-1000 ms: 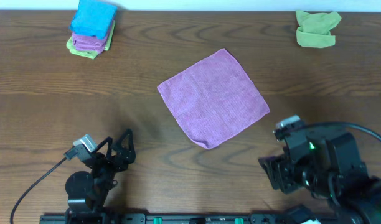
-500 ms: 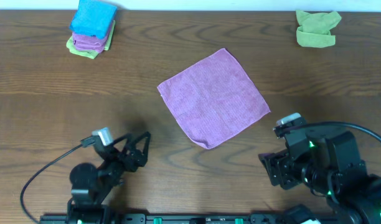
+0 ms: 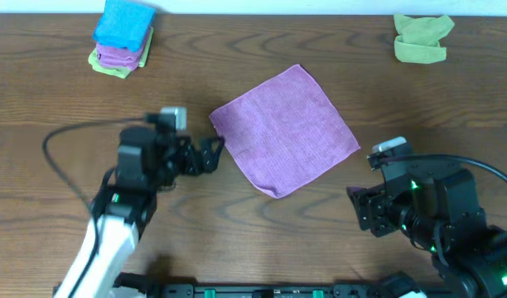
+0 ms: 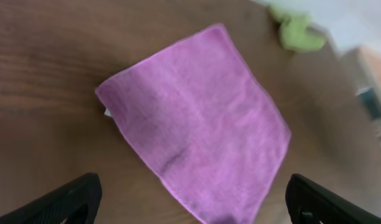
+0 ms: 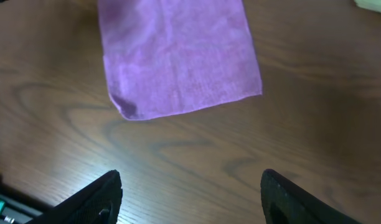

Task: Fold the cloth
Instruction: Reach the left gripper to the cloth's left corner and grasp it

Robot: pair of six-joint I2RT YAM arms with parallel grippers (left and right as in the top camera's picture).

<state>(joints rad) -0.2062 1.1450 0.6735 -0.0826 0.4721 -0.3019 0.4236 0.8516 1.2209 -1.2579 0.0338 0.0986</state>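
The black left arm (image 3: 133, 170) has a white lower link and a looping cable (image 3: 63, 131); the left gripper (image 3: 216, 155) is black. The right arm (image 3: 436, 215) is black with green lights.

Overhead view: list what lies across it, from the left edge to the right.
stack of folded cloths → left gripper → purple cloth → lime-green cloth. The right arm spans the same stretch as the lime-green cloth, so it is left out.

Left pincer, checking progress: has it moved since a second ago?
Yes. The left pincer went up and right, nearly reaching the cloth.
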